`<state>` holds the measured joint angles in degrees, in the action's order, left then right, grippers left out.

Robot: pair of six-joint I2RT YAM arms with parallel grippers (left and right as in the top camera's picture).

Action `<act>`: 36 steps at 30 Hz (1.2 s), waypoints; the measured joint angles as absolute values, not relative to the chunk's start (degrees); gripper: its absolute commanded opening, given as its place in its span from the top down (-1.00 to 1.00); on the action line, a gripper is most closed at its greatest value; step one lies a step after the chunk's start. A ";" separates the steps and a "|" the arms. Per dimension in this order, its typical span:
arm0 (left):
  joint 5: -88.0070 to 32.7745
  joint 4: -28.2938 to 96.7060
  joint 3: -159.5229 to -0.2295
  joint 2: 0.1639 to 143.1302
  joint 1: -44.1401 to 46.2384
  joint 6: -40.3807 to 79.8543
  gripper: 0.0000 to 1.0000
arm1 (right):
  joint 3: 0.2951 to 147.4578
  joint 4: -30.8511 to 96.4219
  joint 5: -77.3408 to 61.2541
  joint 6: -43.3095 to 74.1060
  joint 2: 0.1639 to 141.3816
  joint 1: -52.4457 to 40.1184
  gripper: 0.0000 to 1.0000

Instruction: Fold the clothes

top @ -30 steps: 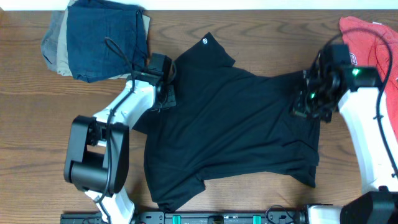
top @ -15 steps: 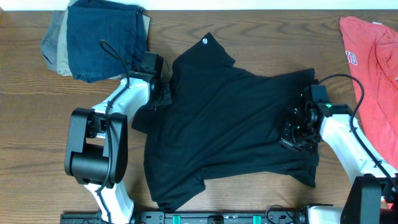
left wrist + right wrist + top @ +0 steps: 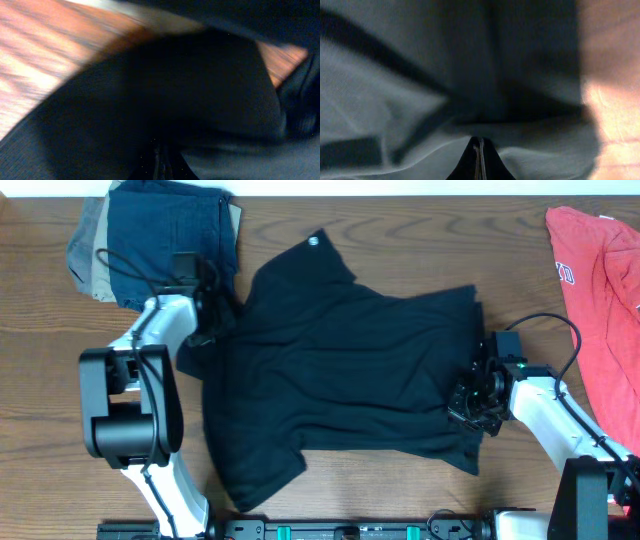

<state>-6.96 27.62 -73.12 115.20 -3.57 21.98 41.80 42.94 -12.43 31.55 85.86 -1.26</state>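
The clothes, a black T-shirt (image 3: 350,370), lie spread across the middle of the wooden table (image 3: 60,400), with a small white round logo (image 3: 314,242) at the upper tip. My left gripper (image 3: 210,322) is at the shirt's left edge, shut on the fabric. In the left wrist view dark cloth (image 3: 175,90) fills the frame around the closed gripper (image 3: 161,165). My right gripper (image 3: 466,402) is at the shirt's right edge, resting shut on top of the fabric. The right wrist view shows the gripper (image 3: 479,160) pinched together, with cloth (image 3: 420,100) creased towards it.
A folded pile sits at the back left: a dark blue garment (image 3: 165,235) on top of tan and grey ones (image 3: 88,258), close to my left arm. A red T-shirt (image 3: 600,290) lies at the right edge. A black bar (image 3: 350,531) runs along the front edge.
Both grippers have moved left and the black T-shirt has slid left with them. My right arm came down onto the shirt's right edge. My left gripper has closed tighter.
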 measured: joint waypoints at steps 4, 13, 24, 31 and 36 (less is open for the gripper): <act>-6.94 28.25 -73.23 115.18 -6.44 23.88 0.88 | 41.80 41.06 -12.43 31.66 85.86 -1.26 0.98; -4.27 33.63 -71.20 112.09 -7.94 25.78 0.20 | 43.05 42.13 -14.76 30.02 85.86 -1.37 0.88; -10.66 44.97 -69.76 98.41 -0.89 25.78 -0.35 | 46.24 46.85 -14.68 26.83 85.86 -2.92 -0.03; -11.84 48.25 -69.65 98.06 8.32 24.53 -0.62 | 46.24 55.86 -19.88 20.29 85.86 -2.92 0.10; -10.24 48.45 -69.08 98.04 12.16 23.97 -0.83 | 46.17 57.76 -21.89 18.35 85.86 -3.33 0.13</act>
<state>-10.24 48.45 -69.08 98.04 12.16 23.97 46.17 57.76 -21.89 18.35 85.86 -3.33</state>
